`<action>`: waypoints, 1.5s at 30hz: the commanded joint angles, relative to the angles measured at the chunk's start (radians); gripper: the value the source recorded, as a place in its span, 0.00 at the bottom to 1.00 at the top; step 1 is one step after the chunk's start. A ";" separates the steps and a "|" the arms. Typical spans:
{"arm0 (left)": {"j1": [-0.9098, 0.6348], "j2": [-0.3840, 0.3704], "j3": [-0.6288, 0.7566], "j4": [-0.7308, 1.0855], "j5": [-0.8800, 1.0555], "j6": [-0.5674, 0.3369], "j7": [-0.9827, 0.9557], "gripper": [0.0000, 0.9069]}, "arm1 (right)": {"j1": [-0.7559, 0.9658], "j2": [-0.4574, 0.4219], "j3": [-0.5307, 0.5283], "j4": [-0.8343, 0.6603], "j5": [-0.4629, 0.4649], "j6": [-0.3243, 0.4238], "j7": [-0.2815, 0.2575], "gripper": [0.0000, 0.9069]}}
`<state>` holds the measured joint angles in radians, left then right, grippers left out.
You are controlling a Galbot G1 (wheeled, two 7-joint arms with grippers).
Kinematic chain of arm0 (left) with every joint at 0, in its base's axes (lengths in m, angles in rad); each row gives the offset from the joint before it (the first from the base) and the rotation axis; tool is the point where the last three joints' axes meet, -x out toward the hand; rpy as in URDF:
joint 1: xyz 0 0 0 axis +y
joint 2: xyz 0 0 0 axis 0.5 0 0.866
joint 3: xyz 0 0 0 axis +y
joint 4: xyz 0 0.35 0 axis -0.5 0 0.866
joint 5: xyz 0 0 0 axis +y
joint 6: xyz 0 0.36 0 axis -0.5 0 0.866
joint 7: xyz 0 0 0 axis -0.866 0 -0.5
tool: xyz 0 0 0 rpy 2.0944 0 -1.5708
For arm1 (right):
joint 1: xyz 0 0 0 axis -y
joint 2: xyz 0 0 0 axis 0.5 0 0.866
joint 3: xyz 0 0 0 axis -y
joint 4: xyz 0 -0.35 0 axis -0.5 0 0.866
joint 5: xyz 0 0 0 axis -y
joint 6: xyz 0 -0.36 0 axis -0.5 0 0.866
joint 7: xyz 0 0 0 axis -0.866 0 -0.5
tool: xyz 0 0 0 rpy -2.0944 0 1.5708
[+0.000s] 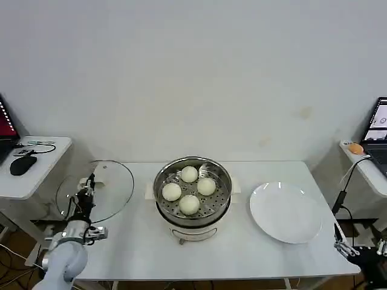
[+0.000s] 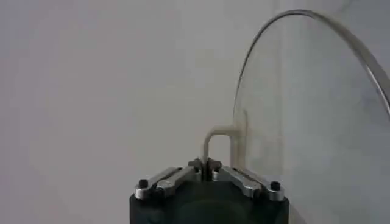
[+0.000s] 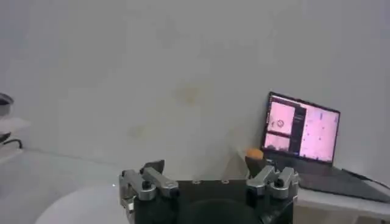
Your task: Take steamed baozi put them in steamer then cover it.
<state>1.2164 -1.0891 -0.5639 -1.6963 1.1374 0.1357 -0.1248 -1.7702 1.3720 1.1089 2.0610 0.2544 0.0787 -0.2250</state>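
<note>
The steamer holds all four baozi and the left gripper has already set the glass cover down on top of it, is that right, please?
Not quite. The steamer does hold all four baozi, but it is uncovered. The left gripper is shut on the handle of the glass cover, lifted at the table's left edge beside the steamer, as the head view shows.

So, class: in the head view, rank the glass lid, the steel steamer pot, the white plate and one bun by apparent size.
1-3. Clear round glass lid, shiny round stainless-steel steamer pot and flat round white plate: look alike, no firm order.
4. Smooth cream-white bun: clearly smallest.
</note>
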 commanded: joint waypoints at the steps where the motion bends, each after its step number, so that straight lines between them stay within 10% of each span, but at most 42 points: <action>1: 0.046 0.112 0.063 -0.303 -0.124 0.167 0.114 0.00 | 0.029 -0.002 -0.035 -0.034 -0.031 -0.017 -0.005 1.00; 22: -0.183 -0.189 0.534 -0.345 0.258 0.429 0.456 0.00 | 0.086 0.009 -0.119 -0.078 -0.105 -0.003 -0.017 1.00; 45: -0.265 -0.443 0.629 -0.112 0.434 0.423 0.419 0.00 | 0.086 0.023 -0.161 -0.111 -0.173 0.023 -0.012 1.00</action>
<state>0.9874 -1.4458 0.0217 -1.8981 1.5090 0.5440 0.2802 -1.6878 1.3935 0.9602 1.9571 0.0976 0.0970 -0.2380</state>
